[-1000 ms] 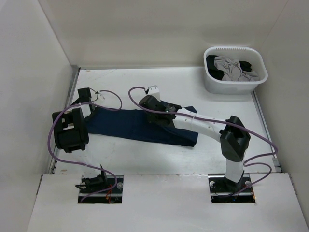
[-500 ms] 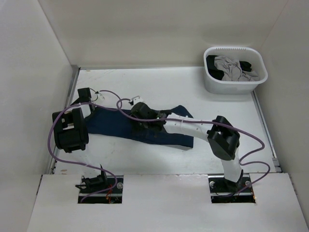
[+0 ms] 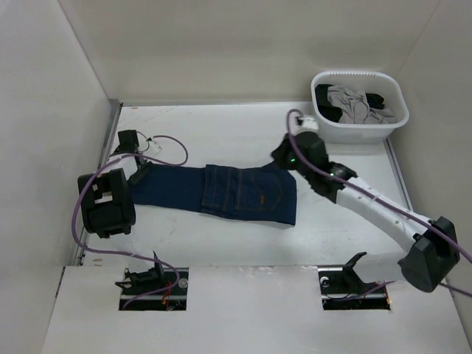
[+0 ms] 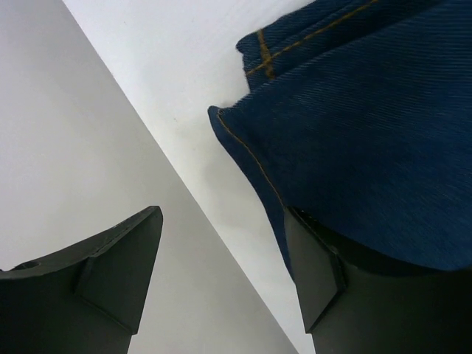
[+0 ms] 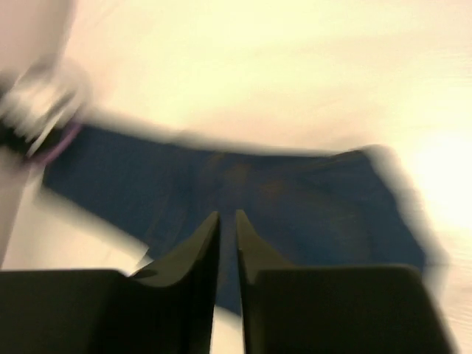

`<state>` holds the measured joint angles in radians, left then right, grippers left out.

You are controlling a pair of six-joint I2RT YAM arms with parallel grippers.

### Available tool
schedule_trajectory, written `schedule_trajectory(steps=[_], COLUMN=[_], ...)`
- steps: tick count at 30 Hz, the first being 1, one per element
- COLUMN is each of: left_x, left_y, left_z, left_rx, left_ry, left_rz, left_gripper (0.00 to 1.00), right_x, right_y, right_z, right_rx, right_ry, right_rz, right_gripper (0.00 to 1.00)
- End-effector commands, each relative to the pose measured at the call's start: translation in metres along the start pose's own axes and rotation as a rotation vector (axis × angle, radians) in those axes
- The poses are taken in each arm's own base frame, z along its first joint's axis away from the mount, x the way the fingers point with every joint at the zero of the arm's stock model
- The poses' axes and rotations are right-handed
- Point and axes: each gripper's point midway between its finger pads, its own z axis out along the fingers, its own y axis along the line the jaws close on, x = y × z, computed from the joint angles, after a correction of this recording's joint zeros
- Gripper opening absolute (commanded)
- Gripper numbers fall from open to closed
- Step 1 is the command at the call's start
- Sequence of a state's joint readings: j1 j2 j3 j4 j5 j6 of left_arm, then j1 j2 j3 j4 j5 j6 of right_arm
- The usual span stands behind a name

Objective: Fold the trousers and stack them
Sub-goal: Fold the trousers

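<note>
The trousers (image 3: 236, 193) are dark navy denim, folded into a long, flat band on the smooth white table (image 3: 221, 129). They lie to the left of the white plastic basket (image 3: 346, 134) and nearer the arm bases than it is. Their wider seat end, with a curved back pocket and a small orange patch, points toward the basket, and the narrow leg end points away. Up close the cloth (image 4: 369, 133) shows a fine diagonal weave and tan stitching along a hem. The basket is a rounded rectangle with a ribbed rim. Crumpled grey and black cloth (image 3: 354, 103) fills it.

The left gripper (image 3: 139, 168) sits at the leg end, the part farthest from the basket. Its black wedge-shaped fingers (image 4: 110, 273) are spread wide (image 4: 221, 214). Denim lies beneath one of them and the other is bare, so nothing is pinched.

The right gripper (image 3: 284, 153) hangs just off the basket's near left corner, beside the seat end. Its wrist view is blurred, but the two fingers (image 5: 227, 215) are drawn almost together with only a thin slit between them. They grip nothing, and the trousers (image 5: 295, 199) lie well below them.
</note>
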<state>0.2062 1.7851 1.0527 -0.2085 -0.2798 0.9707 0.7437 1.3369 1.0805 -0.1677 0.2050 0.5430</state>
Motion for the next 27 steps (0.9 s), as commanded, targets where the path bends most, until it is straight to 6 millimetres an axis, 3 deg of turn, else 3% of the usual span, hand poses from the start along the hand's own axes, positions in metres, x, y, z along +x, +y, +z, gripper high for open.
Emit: schedule_trajectory(steps=[1, 4, 6, 9, 12, 15, 18, 22, 27], left_x=[-0.053, -0.098, -0.13, -0.172, -0.186, -0.176, -0.168, -0.161, -0.15], left_y=[0.034, 0.032, 0.01, -0.056, -0.148, -0.226, -0.268, -0.282, -0.29], left_z=[-0.059, -0.104, -0.136, -0.186, -0.217, -0.212, -0.181, -0.138, -0.13], left_rx=[-0.056, -0.052, -0.008, 0.151, 0.411, 0.603, 0.645, 0.581, 0.609], left_ry=[-0.178, -0.298, -0.387, -0.531, -0.584, -0.529, -0.471, -0.382, -0.344], left_rz=[-0.029, 0.016, 0.068, 0.153, 0.234, 0.285, 0.309, 0.319, 0.322], left_gripper=[0.67, 0.67, 0.67, 0.68, 0.68, 0.65, 0.63, 0.61, 0.62], right_x=[0.009, 0.013, 0.018, 0.025, 0.037, 0.057, 0.072, 0.072, 0.055], right_y=[-0.093, -0.118, -0.123, -0.126, -0.129, -0.146, -0.174, -0.21, -0.215], right_z=[0.013, 0.029, 0.041, 0.052, 0.064, 0.081, 0.096, 0.104, 0.11], right_rx=[0.243, 0.261, 0.255, 0.263, 0.274, 0.33, 0.419, 0.555, 0.574], right_ry=[-0.01, 0.033, 0.063, 0.087, 0.12, 0.182, 0.218, 0.2, 0.155], right_rz=[0.153, 0.162, 0.181, 0.214, 0.241, 0.247, 0.27, 0.28, 0.238], right_gripper=[0.12, 0.05, 0.04, 0.04, 0.04, 0.03, 0.01, 0.0, 0.0])
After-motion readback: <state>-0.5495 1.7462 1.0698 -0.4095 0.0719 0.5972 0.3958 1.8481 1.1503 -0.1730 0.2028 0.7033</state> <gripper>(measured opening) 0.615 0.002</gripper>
